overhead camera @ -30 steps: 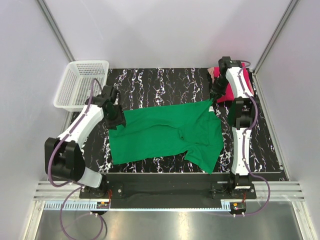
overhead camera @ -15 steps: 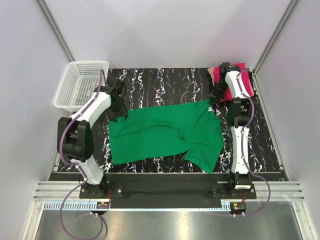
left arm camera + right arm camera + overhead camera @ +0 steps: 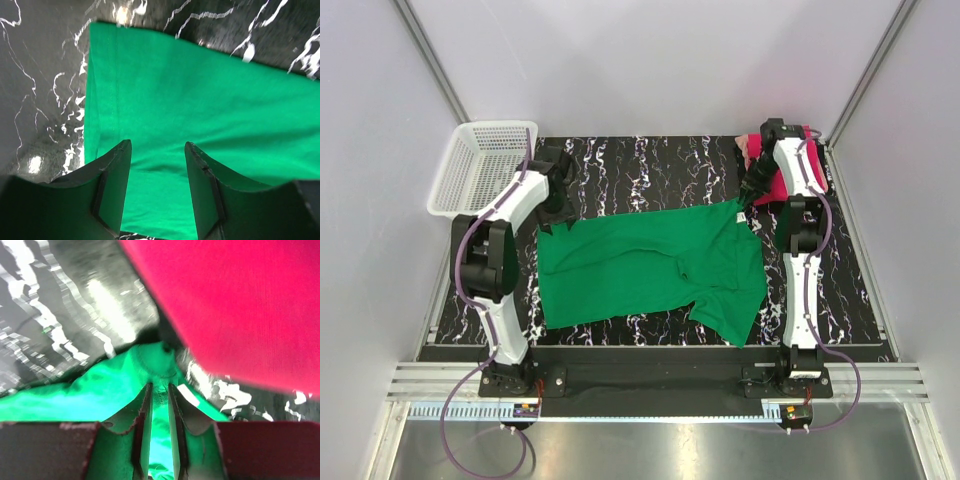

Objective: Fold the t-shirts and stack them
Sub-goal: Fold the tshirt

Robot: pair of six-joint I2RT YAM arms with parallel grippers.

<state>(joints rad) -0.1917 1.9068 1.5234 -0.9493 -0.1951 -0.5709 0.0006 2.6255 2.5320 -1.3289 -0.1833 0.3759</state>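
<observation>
Right gripper [image 3: 159, 385] nearly closed, at the far-right corner of the green t-shirt [image 3: 640, 270], small white neck label [image 3: 742, 216] there too small to read, left gripper [image 3: 157, 150] with jaws apart over its far-left corner, pink t-shirt [image 3: 240, 305] just beyond the right corner, black marbled table [image 3: 650, 165], white mesh basket [image 3: 498, 125] past the left corner, pale walls [image 3: 640, 60].

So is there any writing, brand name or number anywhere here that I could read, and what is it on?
No text can be read in any view.
Small white neck label on the bright green cloth t-shirt: too small to read.
Hot pink cloth t-shirt, white plastic mesh basket: no writing shows.
</observation>
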